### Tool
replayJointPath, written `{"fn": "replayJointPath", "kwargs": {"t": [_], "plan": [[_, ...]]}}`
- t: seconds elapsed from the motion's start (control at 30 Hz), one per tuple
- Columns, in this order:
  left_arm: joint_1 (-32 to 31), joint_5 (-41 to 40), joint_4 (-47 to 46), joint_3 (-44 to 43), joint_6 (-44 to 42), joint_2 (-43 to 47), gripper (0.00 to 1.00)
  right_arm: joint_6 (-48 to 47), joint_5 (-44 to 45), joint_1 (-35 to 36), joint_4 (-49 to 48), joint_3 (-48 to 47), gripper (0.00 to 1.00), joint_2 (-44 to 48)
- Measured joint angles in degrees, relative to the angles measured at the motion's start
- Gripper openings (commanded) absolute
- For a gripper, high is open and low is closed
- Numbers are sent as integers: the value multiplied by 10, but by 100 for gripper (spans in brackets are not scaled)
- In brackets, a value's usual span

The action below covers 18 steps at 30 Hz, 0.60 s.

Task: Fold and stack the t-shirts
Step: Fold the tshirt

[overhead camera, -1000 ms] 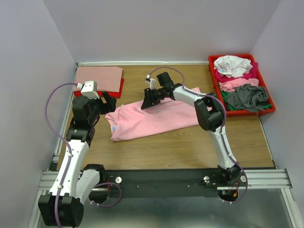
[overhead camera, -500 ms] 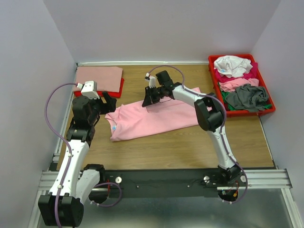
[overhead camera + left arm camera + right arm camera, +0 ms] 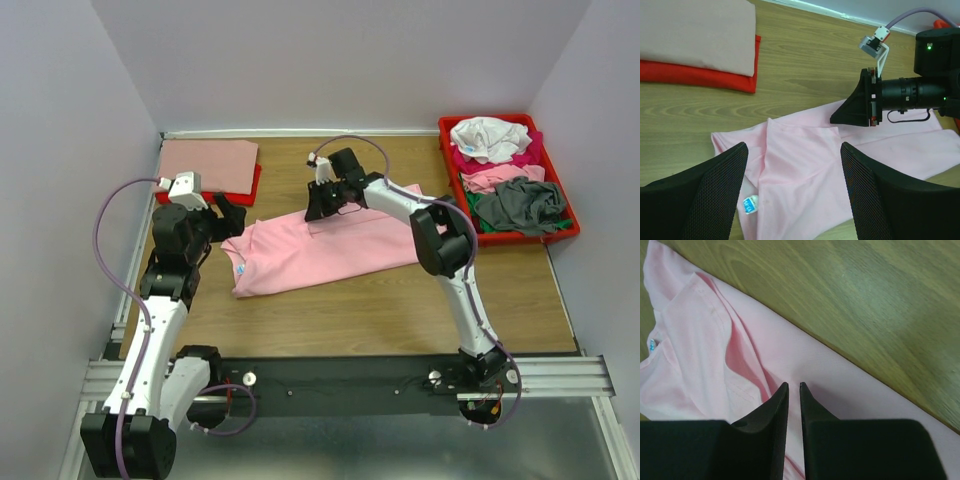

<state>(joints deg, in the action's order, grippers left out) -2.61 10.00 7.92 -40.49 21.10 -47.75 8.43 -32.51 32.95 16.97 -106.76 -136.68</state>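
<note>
A light pink t-shirt (image 3: pixel 330 250) lies spread across the middle of the table, its blue neck label (image 3: pixel 750 204) toward the left. My right gripper (image 3: pixel 313 212) reaches over the shirt's far edge. In the right wrist view the right gripper (image 3: pixel 794 386) has its jaws almost together just above the pink cloth (image 3: pixel 700 340). My left gripper (image 3: pixel 794 155) hovers open above the shirt's collar end, nothing between its fingers. A folded salmon t-shirt (image 3: pixel 208 163) rests on a folded red one (image 3: pixel 700 77) at the back left.
The red tray (image 3: pixel 505 238) at the back right holds crumpled shirts: white (image 3: pixel 488 137), magenta, pink and grey (image 3: pixel 520 205). Walls close in on the left, back and right. Bare wood (image 3: pixel 400 300) lies in front of the pink shirt.
The right gripper's jaws have closed just above the pink shirt, and the gripper has moved slightly toward the back. The left arm has stayed still.
</note>
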Motion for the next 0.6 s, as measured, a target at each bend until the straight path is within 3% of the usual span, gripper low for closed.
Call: {"fn": "replayJointPath", "kwargs": {"t": [0.03,0.1,0.13,0.2,0.27,0.43,0.6], "plan": [[0,1,0,4,16,4,81,-6,7,0,2,0,37,2],[0,4,3,18,48,15,79,-30,26,0,14,0,51,13],[0,6,7,28,72,20,79,-44,38,0,24,0,66,21],[0,10,18,55,120,29,75,-80,50,0,39,0,76,42],[0,17,39,95,181,36,68,-156,48,0,57,19,79,94],[-3,36,124,168,292,50,68,-388,-22,0,128,128,79,267],[-14,16,206,161,364,73,67,-530,-57,5,184,267,79,383]]}}
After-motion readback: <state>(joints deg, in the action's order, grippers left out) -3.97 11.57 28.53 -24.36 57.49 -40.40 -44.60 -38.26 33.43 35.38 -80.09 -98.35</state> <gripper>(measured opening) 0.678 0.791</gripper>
